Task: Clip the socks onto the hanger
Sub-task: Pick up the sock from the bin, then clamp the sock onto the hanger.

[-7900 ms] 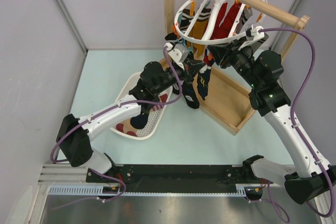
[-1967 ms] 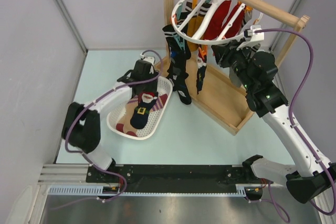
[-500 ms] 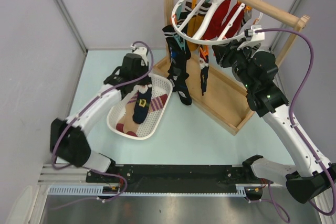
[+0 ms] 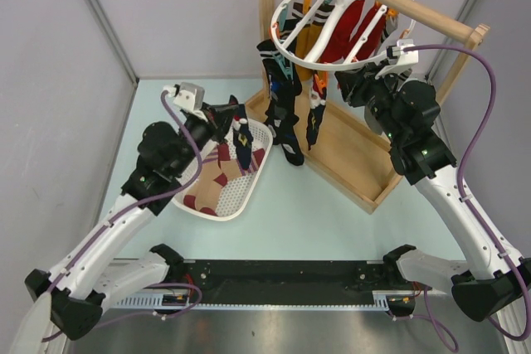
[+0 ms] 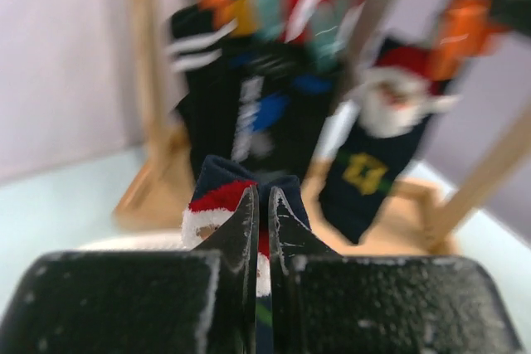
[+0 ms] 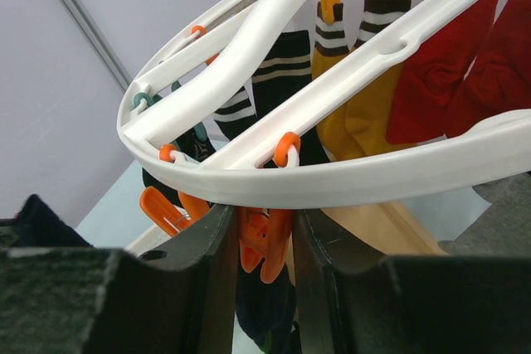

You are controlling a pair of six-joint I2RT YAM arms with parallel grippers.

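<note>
Above the white basket (image 4: 195, 207), our left claw (image 5: 260, 203) is squeezed tight on the top of a dark Santa sock (image 4: 243, 145). The sock hangs straight down from the claw, long way up and down, with its toe over the basket. More socks (image 4: 214, 181) lie in the basket below it.

Up on the right hangs the round white hanger (image 4: 328, 66), with other socks clipped on it. Our right claw (image 4: 348, 82) is at the front rim of the hanger. Its two fingers pinch an orange clip (image 6: 264, 248) under the rim. We cannot tell if the clip's mouth is open.

That clip is up and to the right of the Santa sock, well apart from it. We think the left arm must lift the sock's top edge up and across to the clip, because it has the sock and the right claw is busy with the clip.
</note>
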